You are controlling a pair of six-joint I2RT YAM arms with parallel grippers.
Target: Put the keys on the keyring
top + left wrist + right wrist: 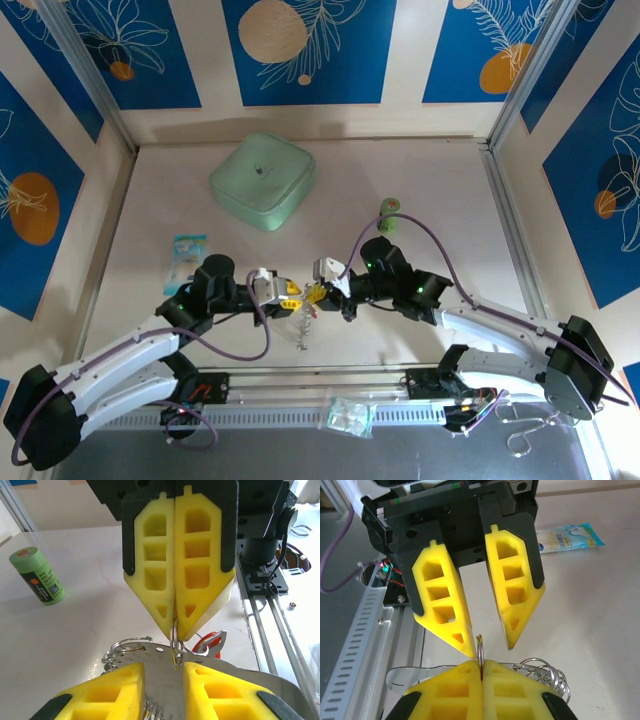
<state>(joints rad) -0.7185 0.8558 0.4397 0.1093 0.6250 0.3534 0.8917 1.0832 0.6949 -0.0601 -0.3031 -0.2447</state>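
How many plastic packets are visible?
2. A blue-and-white packet lies on the table, left side; a clear packet lies at the near edge, bottom centre of the top view. Others may be hidden.

1. A ring (172, 642) sits pinched between the right gripper's (175, 625) fingertips.
2. More rings hang just beside them.
3. A cylinder (37, 575) lies well behind those fingers, a packet (570, 537) behind the left gripper's (489, 647).

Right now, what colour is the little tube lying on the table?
The small plastic cylinder is bright green; left wrist view shows it best.

Overhead from behind; opposed close wrist views sharing keyring (173, 636) (480, 649)
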